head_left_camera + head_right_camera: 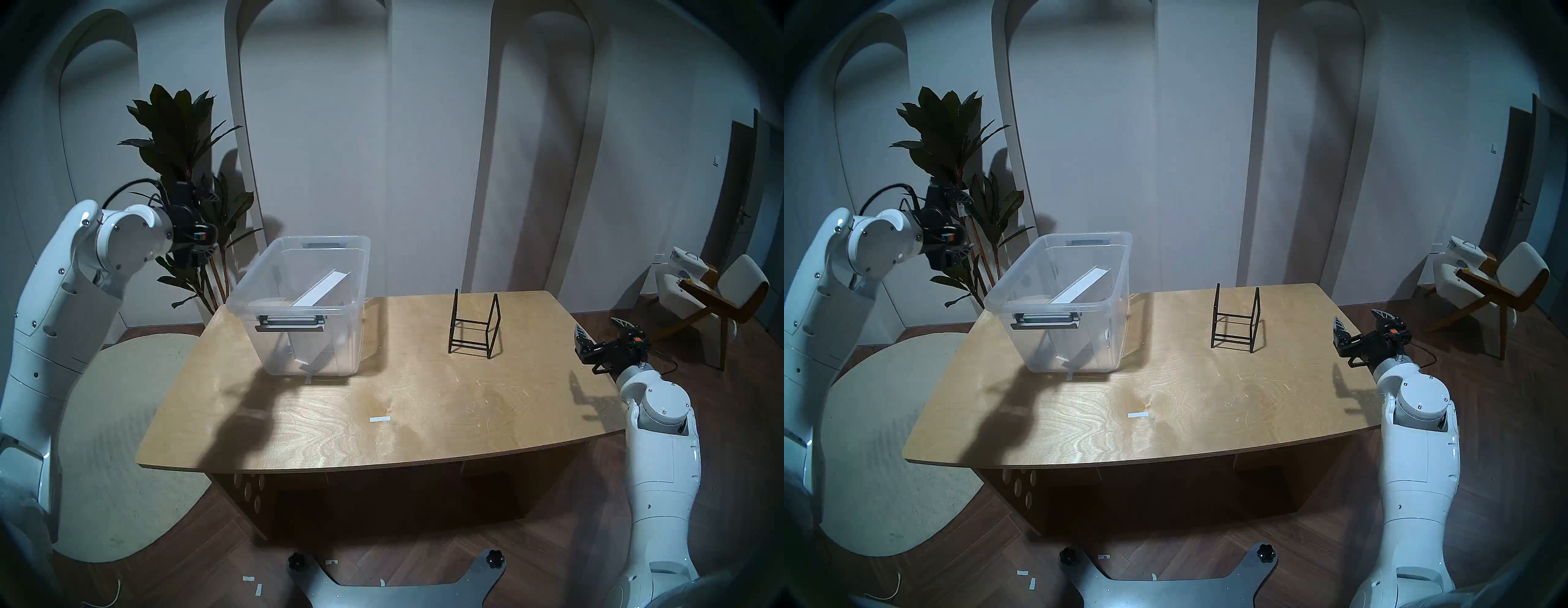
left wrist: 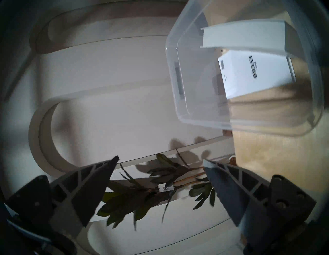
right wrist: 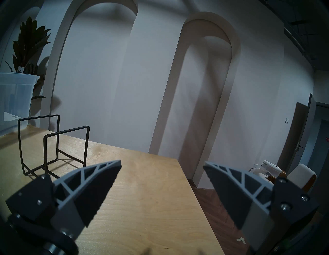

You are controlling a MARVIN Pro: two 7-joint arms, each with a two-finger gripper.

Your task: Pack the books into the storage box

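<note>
Across our wooden table (image 1: 424, 403), from the left: our left gripper (image 2: 160, 178), fingers spread and empty, hangs beside the storage box (image 1: 254, 293) holding both books (image 2: 256, 74), nearer than our released right gripper (image 3: 162, 178).

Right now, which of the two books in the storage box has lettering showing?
The lower book lying in the storage box: its white face reads "EVERO" in black. The plain white book leaning above it shows no print.
</note>
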